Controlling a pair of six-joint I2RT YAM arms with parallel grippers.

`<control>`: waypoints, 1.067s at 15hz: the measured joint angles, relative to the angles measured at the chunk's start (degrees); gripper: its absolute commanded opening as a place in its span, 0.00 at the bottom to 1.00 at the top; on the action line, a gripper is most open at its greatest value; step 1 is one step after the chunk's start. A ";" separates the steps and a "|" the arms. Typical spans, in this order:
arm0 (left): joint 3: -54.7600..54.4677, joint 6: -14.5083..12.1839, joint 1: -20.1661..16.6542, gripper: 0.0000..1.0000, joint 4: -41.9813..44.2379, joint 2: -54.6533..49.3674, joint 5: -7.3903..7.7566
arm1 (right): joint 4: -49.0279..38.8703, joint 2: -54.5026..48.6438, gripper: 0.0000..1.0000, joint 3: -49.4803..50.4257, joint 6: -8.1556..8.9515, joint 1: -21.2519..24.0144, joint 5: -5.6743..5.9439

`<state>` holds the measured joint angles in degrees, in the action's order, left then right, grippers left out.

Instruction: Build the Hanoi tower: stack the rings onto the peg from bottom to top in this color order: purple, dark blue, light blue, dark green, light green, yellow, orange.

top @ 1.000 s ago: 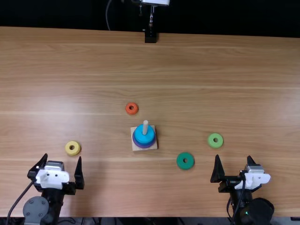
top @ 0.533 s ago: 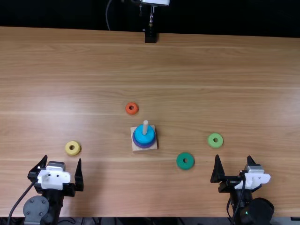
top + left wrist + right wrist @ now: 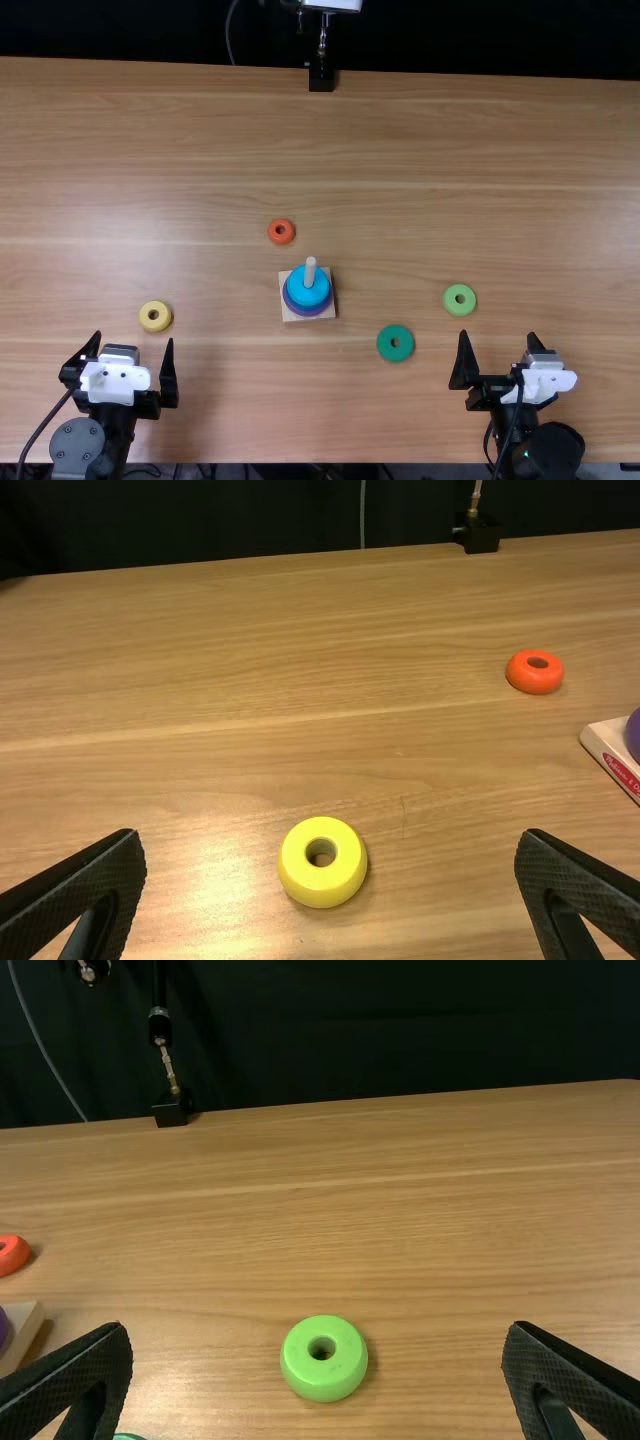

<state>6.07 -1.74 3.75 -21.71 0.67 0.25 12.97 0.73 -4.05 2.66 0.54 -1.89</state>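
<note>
The wooden base [image 3: 290, 314] carries an upright peg [image 3: 310, 272] near the table's middle. A light blue ring [image 3: 297, 289] tops the stack, with blue below it and a purple ring [image 3: 322, 312] lowest. My left gripper [image 3: 134, 336] is open beside the yellow ring [image 3: 155, 316]; in the left wrist view the same gripper [image 3: 330, 835] has that yellow ring [image 3: 340, 878] ahead between its spread fingers, not held. My right gripper [image 3: 498, 334], also open, stands near the light green ring [image 3: 459, 309]; in its wrist view the gripper [image 3: 316, 1328] holds nothing.
A dark green ring [image 3: 385, 346] lies right of the base, towards the near edge. The orange ring [image 3: 281, 240] lies beyond the base, slightly left. At the far table edge [image 3: 450, 75] stands a black mount [image 3: 321, 80].
The left gripper has shifted very slightly, its right finger a little nearer the table's near edge. The right gripper and the rings have kept still.
</note>
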 measured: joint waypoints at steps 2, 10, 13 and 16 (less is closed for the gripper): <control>-0.02 0.02 0.00 1.00 -0.02 0.00 -0.02 | 0.00 0.00 1.00 0.00 -0.02 0.00 0.02; -0.02 0.04 0.00 1.00 -0.02 0.02 -0.04 | 0.02 0.00 1.00 -0.02 -0.02 0.00 0.02; -0.02 0.00 0.00 1.00 0.00 0.00 0.00 | -0.70 0.00 1.00 -0.02 0.00 -0.09 0.04; -0.02 0.02 0.00 1.00 -0.02 0.00 -0.02 | -7.82 0.04 1.00 -0.24 0.00 -0.13 1.05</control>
<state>6.04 -1.72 3.75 -21.74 0.67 0.23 5.15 0.78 -4.29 2.66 0.40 -0.84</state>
